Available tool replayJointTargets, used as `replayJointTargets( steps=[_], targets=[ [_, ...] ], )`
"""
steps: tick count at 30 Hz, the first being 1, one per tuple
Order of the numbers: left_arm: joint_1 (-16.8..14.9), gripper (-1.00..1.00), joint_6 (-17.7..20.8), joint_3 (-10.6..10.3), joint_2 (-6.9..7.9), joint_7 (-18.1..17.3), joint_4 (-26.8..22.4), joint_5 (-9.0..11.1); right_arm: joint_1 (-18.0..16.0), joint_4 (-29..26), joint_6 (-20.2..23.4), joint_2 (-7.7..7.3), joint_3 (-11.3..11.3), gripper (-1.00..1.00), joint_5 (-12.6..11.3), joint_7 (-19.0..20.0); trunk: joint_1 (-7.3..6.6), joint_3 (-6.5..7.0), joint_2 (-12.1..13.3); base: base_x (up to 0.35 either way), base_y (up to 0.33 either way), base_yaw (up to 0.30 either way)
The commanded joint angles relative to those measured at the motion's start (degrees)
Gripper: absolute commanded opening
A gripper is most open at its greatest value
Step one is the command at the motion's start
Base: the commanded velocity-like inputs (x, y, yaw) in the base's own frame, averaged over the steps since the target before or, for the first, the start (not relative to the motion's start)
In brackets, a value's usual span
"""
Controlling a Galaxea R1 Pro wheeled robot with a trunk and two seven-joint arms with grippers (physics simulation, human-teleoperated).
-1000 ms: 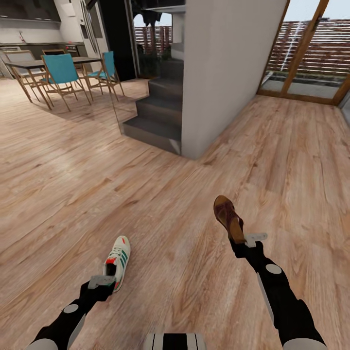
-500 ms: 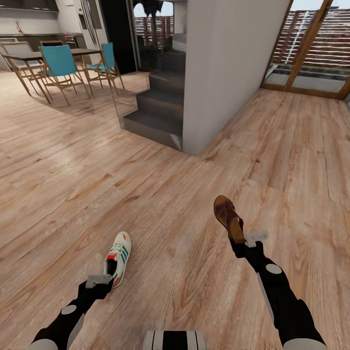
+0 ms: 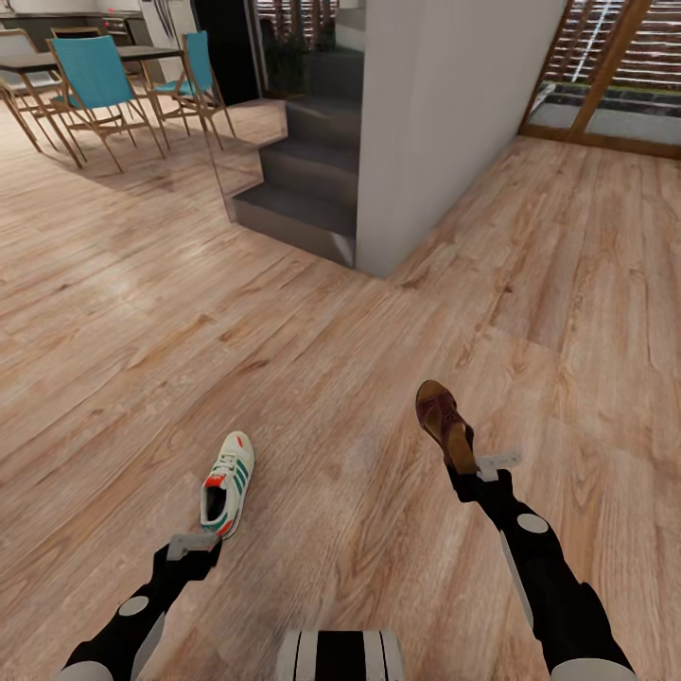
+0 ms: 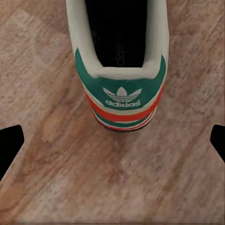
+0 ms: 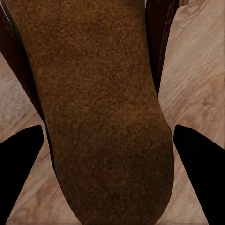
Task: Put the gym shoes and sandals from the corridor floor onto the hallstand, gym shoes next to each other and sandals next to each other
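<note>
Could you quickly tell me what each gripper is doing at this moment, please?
Left gripper: open, just behind the gym shoe's heel, not gripping it.
Right gripper: at the sandal's heel; whether it grips cannot be told.

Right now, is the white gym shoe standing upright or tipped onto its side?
Upright: in the head view the gym shoe shows its laces and opening facing up, and the left wrist view shows its heel level.

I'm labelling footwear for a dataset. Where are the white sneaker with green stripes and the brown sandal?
white sneaker with green stripes [image 3: 227,482]: head view, on the laces at mid-shoe.
brown sandal [image 3: 441,421]: head view, on the strap over the insole.
</note>
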Motion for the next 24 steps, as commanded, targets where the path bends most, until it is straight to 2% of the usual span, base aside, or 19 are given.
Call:
replayJointTargets(
  steps=[1, 4, 11, 20, 24],
  targets=[
    [0.0, 1.0, -0.4, 0.5, -0.02, -0.4, 0.0, -0.5, 0.0, -0.1, 0.2, 0.03, -0.1, -1.0, 0.5, 0.5, 0.01, -0.36, 0.0, 0.0, 0.0, 0.0],
    [0.0, 1.0, -0.5, 0.5, -0.01, -0.4, 0.1, -0.5, 0.0, -0.1, 0.2, 0.03, -0.1, -1.0, 0.5, 0.5, 0.09, -1.29, -0.1, 0.0, 0.0, 0.0],
    [0.1, 1.0, -0.8, 0.5, 0.0, -0.4, 0.1, -0.4, 0.0, -0.1, 0.2, 0.03, -0.1, -1.0, 0.6, 0.5, 0.09, -1.9, -0.1, 0.0, 0.0, 0.0],
    [0.1, 1.0, -0.9, 0.5, -0.01, -0.4, 0.1, -0.4, 0.0, -0.1, 0.2, 0.03, -0.1, -1.0, 0.6, 0.5, 0.09, -2.12, -0.1, 0.004, 0.0, 0.0],
    [0.1, 1.0, -0.9, 0.5, 0.01, -0.4, 0.1, -0.4, 0.0, -0.1, 0.2, 0.03, -0.1, -1.0, 0.6, 0.5, 0.09, -2.12, -0.1, 0.18, 0.0, 0.0]
  ],
)
